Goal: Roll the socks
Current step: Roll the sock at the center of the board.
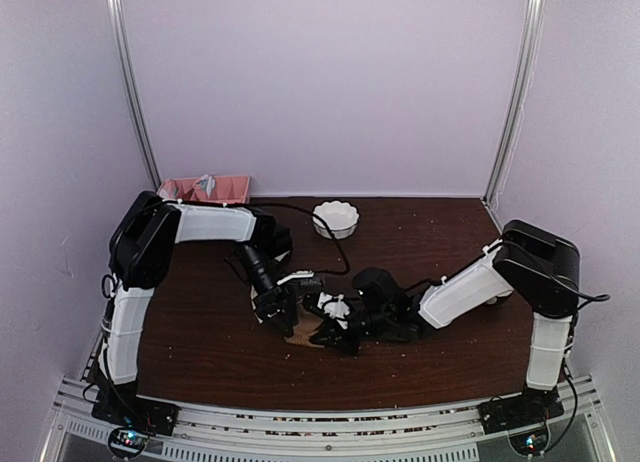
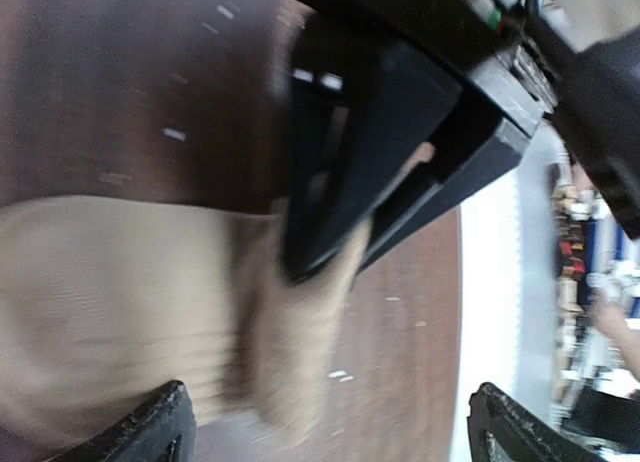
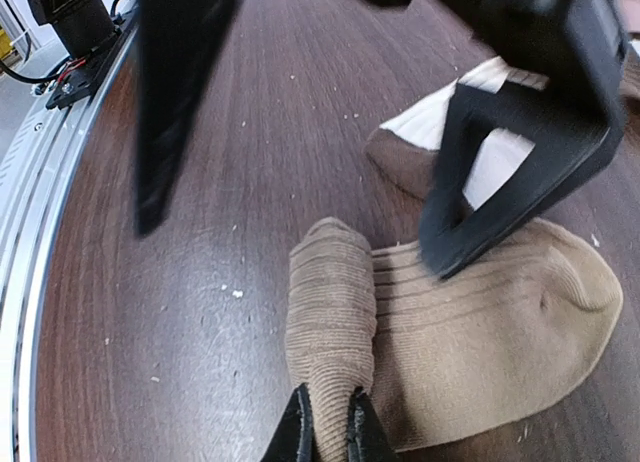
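Tan ribbed fabric is what the coming move turns on. From above, the left gripper [image 1: 275, 307] and right gripper [image 1: 335, 332] crowd together over the dark wooden table [image 1: 200, 352] near its front edge. Only a sliver of the tan sock [image 1: 298, 335] shows beneath them. One white bowl [image 1: 335, 219] stands well apart at the back.

The left wrist view is blurred. That arm's own fingers [image 2: 150, 432] stand wide apart with nothing between them. The tan sock lies flat ahead, and the right gripper comes down on its bunched edge.

In the right wrist view, the right fingertips [image 3: 300, 432] are pinched together on the folded-over end of the tan sock. Its long axis runs away from the jaws to the right, toe farthest. The cream sock [image 3: 425, 122], with a brown patch, lies just beyond and seems to touch it. I count two socks and two grippers. The right arm has the hold, and rolling, I'd judge, should travel along that axis toward the toe.
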You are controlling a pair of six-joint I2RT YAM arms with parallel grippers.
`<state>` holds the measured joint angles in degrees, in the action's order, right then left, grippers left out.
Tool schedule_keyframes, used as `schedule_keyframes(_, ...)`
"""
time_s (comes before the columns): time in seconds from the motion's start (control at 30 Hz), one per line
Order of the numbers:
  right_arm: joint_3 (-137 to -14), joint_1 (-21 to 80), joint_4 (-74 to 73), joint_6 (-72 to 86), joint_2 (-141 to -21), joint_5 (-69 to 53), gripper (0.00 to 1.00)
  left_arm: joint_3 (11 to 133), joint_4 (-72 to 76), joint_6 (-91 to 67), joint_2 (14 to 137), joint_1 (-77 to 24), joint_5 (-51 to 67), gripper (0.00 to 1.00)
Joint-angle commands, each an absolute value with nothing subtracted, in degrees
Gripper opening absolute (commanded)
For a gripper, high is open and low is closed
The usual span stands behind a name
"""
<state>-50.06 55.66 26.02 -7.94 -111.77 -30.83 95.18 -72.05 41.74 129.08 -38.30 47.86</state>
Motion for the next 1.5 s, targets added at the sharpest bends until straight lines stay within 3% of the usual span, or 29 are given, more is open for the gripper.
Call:
schedule_keyframes(0.0, -46.93, 56.25, 17.49, -3.67, -109.13, -27.42, 0.0, 96.07, -64.68, 39.91, 125.19, -37.18, 41.57, 0.98)
schedule_keyframes(0.37, -40.5, 59.32, 14.08, 6.6, -102.79, -22.68, 0.0, 103.99, -65.65, 40.15, 131.6, -38.27, 45.09, 0.98)
schedule_keyframes(0.5, -43.49, 59.95, 9.52, 9.21, -103.59, -20.67, 0.0, 108.9, -67.82, 39.21, 133.89, -38.05, 46.67, 0.98)
schedule_keyframes(0.83, -56.6, 56.73, -6.39, 16.66, -115.43, -25.61, 0.0, 90.43, -46.66, 32.11, 111.74, -36.48, 34.08, 0.98)
schedule_keyframes(1.03, -59.36, 54.01, -11.28, 21.51, -119.48, -27.84, 0.0, 96.31, -60.44, 38.66, 116.02, -36.44, 33.42, 0.98)
schedule_keyframes(1.2, -57.71, 53.09, -12.16, 26.97, -117.14, -28.14, 0.0, 79.63, -37.19, 34.65, 99.97, -37.77, 24.67, 0.98)
schedule_keyframes(1.33, -55.61, 53.22, -11.91, 28.82, -114.47, -26.83, 0.0, 83.76, -35.28, 24.22, 100.27, -34.76, 18.47, 0.98)
schedule_keyframes(1.47, -57.06, 53.38, -13.81, 29.19, -115.48, -26.51, 0.0, 92.35, -49.3, 28.71, 106.84, -30.38, 35.78, 0.98)
